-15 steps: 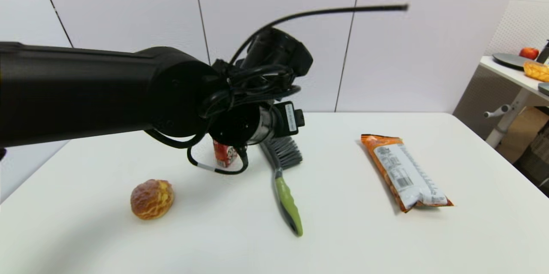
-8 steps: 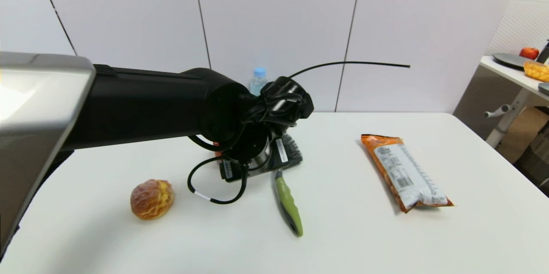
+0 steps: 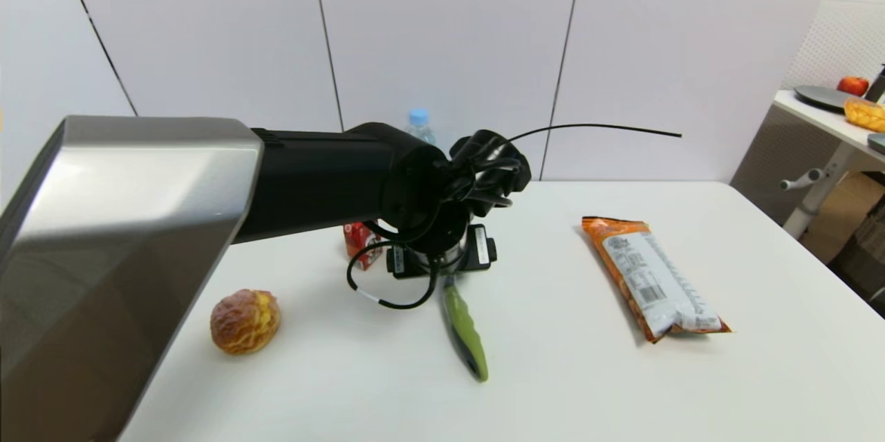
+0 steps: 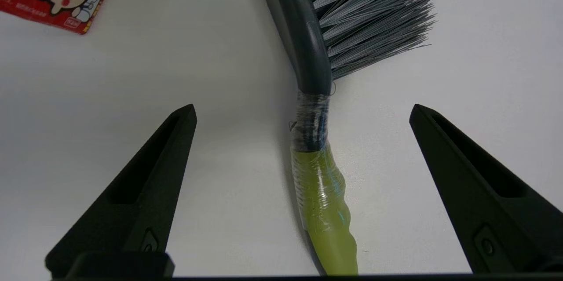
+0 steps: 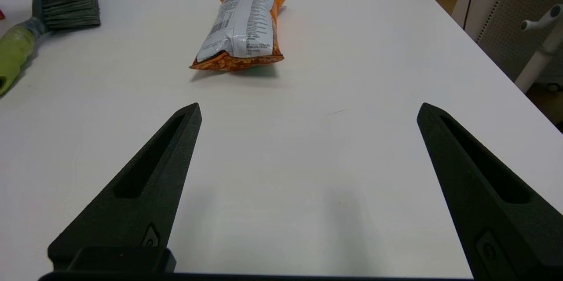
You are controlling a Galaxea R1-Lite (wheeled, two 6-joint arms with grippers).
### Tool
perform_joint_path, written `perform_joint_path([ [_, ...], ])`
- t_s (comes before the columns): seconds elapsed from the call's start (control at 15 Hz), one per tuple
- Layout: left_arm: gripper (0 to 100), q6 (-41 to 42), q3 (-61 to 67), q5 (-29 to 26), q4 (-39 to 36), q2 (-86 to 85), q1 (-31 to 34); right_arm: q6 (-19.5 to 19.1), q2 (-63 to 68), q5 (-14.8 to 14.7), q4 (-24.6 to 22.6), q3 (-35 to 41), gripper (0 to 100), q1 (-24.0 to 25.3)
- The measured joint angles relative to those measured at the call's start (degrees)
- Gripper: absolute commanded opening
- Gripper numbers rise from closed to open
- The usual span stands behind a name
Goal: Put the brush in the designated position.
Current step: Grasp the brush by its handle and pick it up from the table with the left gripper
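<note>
The brush (image 4: 313, 65) lies flat on the white table, dark bristles toward the far side and lime-green handle (image 3: 464, 328) toward me. My left gripper (image 4: 302, 108) hangs open just above the brush's taped neck, one finger on each side, neither touching it. In the head view the left arm's wrist (image 3: 442, 248) covers the brush's head. My right gripper (image 5: 308, 105) stands open and low over bare table on the right, holding nothing; the brush (image 5: 48, 4) shows far off in its view. No mark for the designated position shows on the tabletop.
An orange snack bag (image 3: 650, 276) lies to the right of the brush. A red carton (image 3: 361, 243) sits just left of the left wrist, a round pastry (image 3: 245, 321) nearer front left, and a water bottle (image 3: 418, 125) at the back. The table's right edge (image 3: 795, 255) borders a side table.
My left arm has come down, so its wrist now sits low over the brush's head. The brush and the other things have not moved.
</note>
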Motion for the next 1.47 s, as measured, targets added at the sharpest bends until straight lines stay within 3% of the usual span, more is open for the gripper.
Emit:
perform_joint_path([
  [0.87,100,4.5,-2.8,-0.1,0.3,6.6,-0.3,0.0,0.0,0.0,0.0,0.0,100,0.0],
  [0.93,0,4.4,-2.8,0.0,0.3,6.6,-0.3,0.0,0.0,0.0,0.0,0.0,100,0.0],
  [1.47,0,4.6,-2.7,0.1,0.3,6.8,-0.3,0.0,0.0,0.0,0.0,0.0,100,0.0],
])
